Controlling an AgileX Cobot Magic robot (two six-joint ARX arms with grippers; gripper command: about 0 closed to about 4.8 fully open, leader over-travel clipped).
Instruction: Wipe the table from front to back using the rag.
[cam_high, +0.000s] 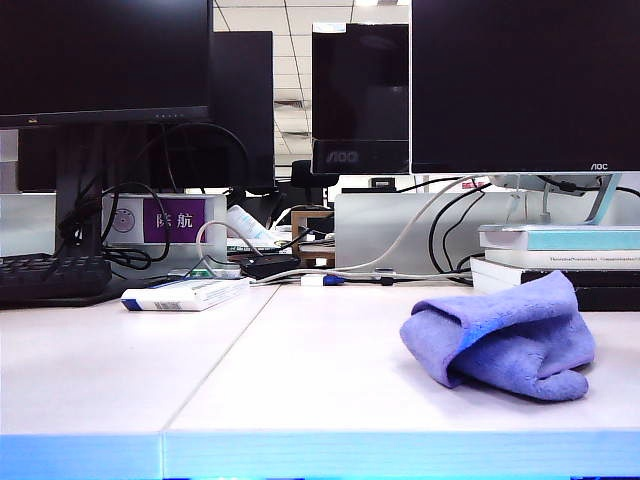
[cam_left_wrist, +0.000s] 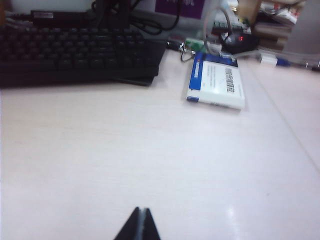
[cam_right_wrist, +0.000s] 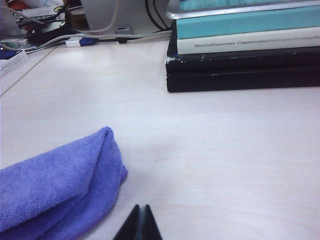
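Looking at my feeds right now: the rag (cam_high: 500, 336) is sitting bunched up on the right half of the table (cam_high: 300, 380), a bit in front of the stack of books (cam_high: 560, 262) and not touching them. Nothing is holding it. In the outside camera I can't see either arm at all, just the desk and the monitors behind it.

The left gripper (cam_left_wrist: 139, 226) hangs over the bare left part of the table (cam_left_wrist: 150, 165), fingertips pressed together with no gap and nothing between them. Ahead of it, well apart, are a black keyboard (cam_left_wrist: 75, 55) and a white-and-blue box (cam_left_wrist: 216, 82) lying flat next to a tangle of cables (cam_left_wrist: 215, 35).

The right gripper (cam_right_wrist: 139, 224) is also pinched together and empty, tips meeting in a point. The rag (cam_right_wrist: 55, 185) lies just beside it, off to one side; from this angle I think the tips are clear of the cloth, but it's close and I can't swear to it. Further out on the other side the book stack (cam_right_wrist: 240, 55) sits on the table (cam_right_wrist: 225, 150), teal one on top, black ones underneath.
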